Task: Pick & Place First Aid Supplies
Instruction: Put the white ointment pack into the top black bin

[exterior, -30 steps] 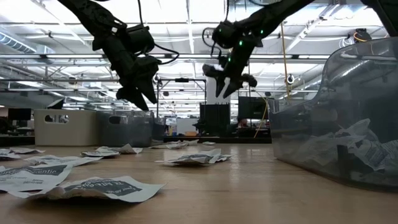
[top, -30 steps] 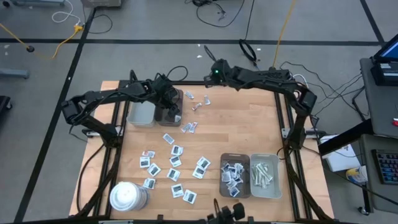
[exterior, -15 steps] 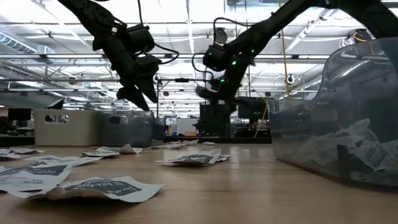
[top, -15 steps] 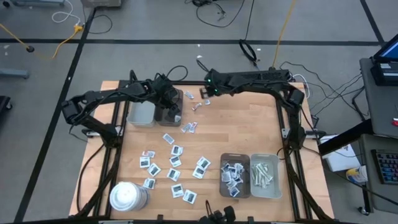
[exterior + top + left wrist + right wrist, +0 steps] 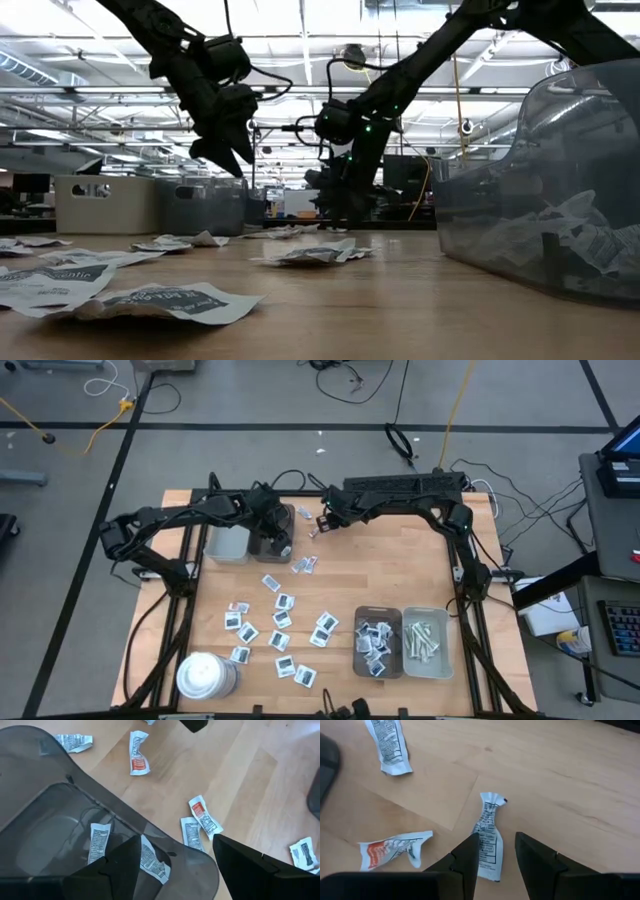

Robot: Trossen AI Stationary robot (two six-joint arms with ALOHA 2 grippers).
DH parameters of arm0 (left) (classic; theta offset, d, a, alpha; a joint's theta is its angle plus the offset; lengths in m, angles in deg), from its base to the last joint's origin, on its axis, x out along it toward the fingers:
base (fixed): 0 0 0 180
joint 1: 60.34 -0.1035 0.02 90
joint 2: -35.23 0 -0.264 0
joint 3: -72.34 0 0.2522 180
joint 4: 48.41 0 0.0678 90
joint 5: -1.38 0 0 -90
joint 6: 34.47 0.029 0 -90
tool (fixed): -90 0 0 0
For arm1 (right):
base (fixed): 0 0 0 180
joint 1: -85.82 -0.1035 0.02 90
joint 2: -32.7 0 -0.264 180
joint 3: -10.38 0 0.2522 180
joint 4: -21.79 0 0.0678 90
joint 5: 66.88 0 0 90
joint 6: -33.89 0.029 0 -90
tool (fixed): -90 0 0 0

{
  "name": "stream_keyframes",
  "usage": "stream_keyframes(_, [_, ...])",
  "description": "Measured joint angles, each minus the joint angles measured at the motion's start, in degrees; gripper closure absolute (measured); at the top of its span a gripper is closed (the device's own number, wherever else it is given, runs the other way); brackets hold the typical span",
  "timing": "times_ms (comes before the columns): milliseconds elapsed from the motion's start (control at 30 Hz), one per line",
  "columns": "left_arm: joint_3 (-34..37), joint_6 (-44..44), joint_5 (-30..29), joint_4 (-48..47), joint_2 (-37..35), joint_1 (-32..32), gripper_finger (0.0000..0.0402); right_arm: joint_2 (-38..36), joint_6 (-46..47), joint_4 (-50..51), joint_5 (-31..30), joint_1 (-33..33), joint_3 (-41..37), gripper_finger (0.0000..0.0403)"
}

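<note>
White crumpled narrow sachet with dark print: lies flat on the pale wooden bench at its far edge, long axis running between the right gripper fingers, which stand apart astride it, not yet gripping. Two similar sachets, one red-printed, lie near.
Left gripper: fingers spread open, empty, over the smoky translucent plastic tray at far left, which holds two sachets.
Square white packets, blue print: scattered mid-bench, flat.
Grey tray, near right: holds more packets.
</note>
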Motion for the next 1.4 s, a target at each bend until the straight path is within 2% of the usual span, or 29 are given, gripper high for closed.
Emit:
stream_keyframes(267, [0.0,-0.02,0.0,0.0,0.0,0.4,0.0151,0.25,-2.83,1.26,0.29,-0.54,0.07,0.0292])
stream_keyframes(500, [0.0,-0.02,-0.61,0.02,0.0,0.4,0.0151,0.11,-5.63,5.47,5.53,-0.56,0.2,0.0392])
stream_keyframes(767, [0.0,0.07,-0.63,0.0,0.0,0.38,0.0151,-1.28,-7.45,9.28,6.17,-0.85,-0.02,0.0402])
stream_keyframes(933, [0.0,0.44,-0.66,0.03,0.0,0.36,0.0151,-6.87,-10.1,10.81,4.88,-1.41,-0.2,0.0402])
stream_keyframes(1133, [0.0,2.45,-0.59,0.14,0.0,0.36,0.0151,-14.28,-17.92,11.85,4.78,-2.44,-0.11,0.0403])
stream_keyframes(1400, [0.0,3.01,1.37,1.92,0.0,0.36,0.0151,-21.09,-29.14,12.28,13.4,-4.89,-0.09,0.0403])
